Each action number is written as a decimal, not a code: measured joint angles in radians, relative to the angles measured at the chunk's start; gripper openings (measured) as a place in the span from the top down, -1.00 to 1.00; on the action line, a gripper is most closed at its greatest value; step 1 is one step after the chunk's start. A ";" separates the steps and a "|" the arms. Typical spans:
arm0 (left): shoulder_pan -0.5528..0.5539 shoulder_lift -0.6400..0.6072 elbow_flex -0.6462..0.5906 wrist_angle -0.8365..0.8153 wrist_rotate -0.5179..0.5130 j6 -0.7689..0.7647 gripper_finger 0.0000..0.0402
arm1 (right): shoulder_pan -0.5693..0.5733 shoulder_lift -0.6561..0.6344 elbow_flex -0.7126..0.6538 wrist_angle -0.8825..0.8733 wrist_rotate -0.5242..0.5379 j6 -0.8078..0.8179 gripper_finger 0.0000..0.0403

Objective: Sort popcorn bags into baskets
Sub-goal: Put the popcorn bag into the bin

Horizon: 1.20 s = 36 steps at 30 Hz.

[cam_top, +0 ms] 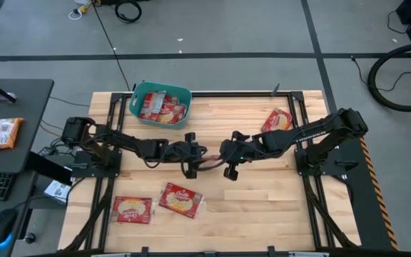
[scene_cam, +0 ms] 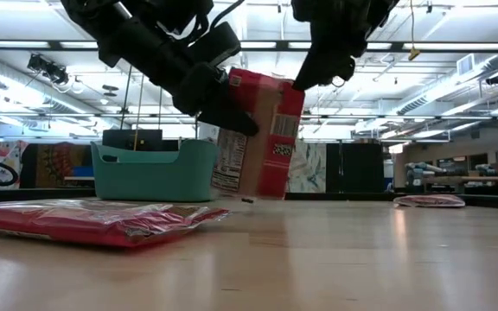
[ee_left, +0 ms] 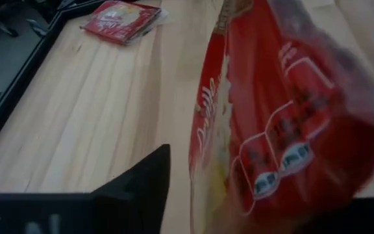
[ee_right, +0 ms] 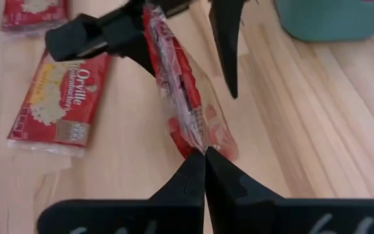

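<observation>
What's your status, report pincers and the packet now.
Right pincer shut on popcorn bag, held above table centre. Left pincer around the same bag, grip unclear. Teal basket holds bags; path there open.

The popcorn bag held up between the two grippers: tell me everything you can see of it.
The flat red popcorn bag in clear crinkly wrap hangs on edge above mid-table, clear of the wood. Printed panels show on one face. The right gripper is shut on one corner; the left gripper's dark fingers straddle its far end, not yet closed.
</observation>
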 joint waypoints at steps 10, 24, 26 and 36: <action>0.000 -0.040 0.000 -0.051 0.007 0.019 0.65 | 0.010 -0.002 0.001 0.041 0.000 -0.054 0.84; 0.047 -0.232 0.000 -0.236 -0.005 0.040 0.81 | 0.012 -0.259 0.001 -0.051 0.084 -0.088 0.52; 0.058 -0.277 0.000 -0.247 -0.006 0.031 0.82 | 0.012 -0.284 0.001 -0.072 0.105 -0.088 0.52; 0.162 -0.561 0.000 -0.341 -0.061 0.030 0.82 | 0.009 -0.247 -0.004 -0.118 0.193 -0.122 0.52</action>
